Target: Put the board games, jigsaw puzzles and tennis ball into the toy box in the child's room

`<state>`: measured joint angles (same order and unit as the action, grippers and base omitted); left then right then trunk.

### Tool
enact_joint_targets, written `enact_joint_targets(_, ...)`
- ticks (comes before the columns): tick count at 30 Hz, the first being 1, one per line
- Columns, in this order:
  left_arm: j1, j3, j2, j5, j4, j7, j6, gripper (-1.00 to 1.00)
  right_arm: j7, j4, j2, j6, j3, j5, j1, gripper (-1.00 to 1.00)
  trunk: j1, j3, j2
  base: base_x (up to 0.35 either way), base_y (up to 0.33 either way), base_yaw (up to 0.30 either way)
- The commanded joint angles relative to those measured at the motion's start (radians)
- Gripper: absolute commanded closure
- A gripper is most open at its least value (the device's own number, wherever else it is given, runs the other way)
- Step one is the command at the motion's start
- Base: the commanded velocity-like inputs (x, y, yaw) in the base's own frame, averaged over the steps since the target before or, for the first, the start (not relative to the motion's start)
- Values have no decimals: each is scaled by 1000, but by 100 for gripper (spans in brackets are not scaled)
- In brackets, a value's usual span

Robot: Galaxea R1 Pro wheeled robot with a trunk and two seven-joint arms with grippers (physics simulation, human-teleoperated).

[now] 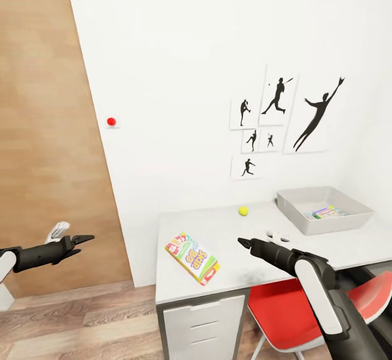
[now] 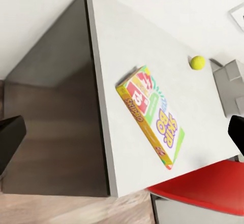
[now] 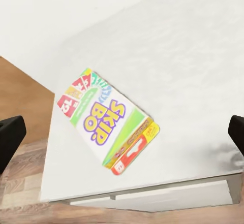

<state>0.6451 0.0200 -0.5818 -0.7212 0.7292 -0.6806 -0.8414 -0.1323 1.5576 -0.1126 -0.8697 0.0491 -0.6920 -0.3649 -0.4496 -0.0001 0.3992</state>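
Right, the light grey table (image 1: 337,251) sits against the white wall, and one board game (image 1: 193,257), the yellow, green and pink box with red edges, lies flat near the table's front left corner, angled to the edge. Behind it, close to the wall, rests the tennis ball (image 1: 243,210), well apart from the box. Over at the far right of the tabletop stands the toy box (image 1: 324,208), and something colourful already lies inside it (image 1: 325,212), though it is too small to say just which toys. The right gripper (image 1: 243,242) hovers above the table just right of the board game, and its wrist camera shows the two fingertips spread wide at the edges of the picture, so the jaws stand released with nothing between them. The left gripper (image 1: 81,239) hangs out over the wood floor (image 1: 76,316), left of the table, jaws likewise apart and empty. A red chair (image 1: 283,308) is tucked under the table beside the white drawers (image 1: 204,324). Black sports silhouettes (image 1: 283,123) hang on the wall above the tub.
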Motion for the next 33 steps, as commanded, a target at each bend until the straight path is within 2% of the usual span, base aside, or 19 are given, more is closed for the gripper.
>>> enact_joint_targets(1,1,1,0,0,-1,-2,-5,-100,-10,1,-1,-2,3,-11,0,-100,0,-1,1,0,0,266)
enact_joint_targets(19,1,3,0,0,-1,-2,1,-100,-7,1,-2,-3,6,-16,0,-100,0,-18,1,2,105,252)
enact_joint_targets(33,1,2,0,0,-1,-3,19,-100,-10,-1,-1,0,3,-10,-1,-100,0,-30,1,142,5,184)
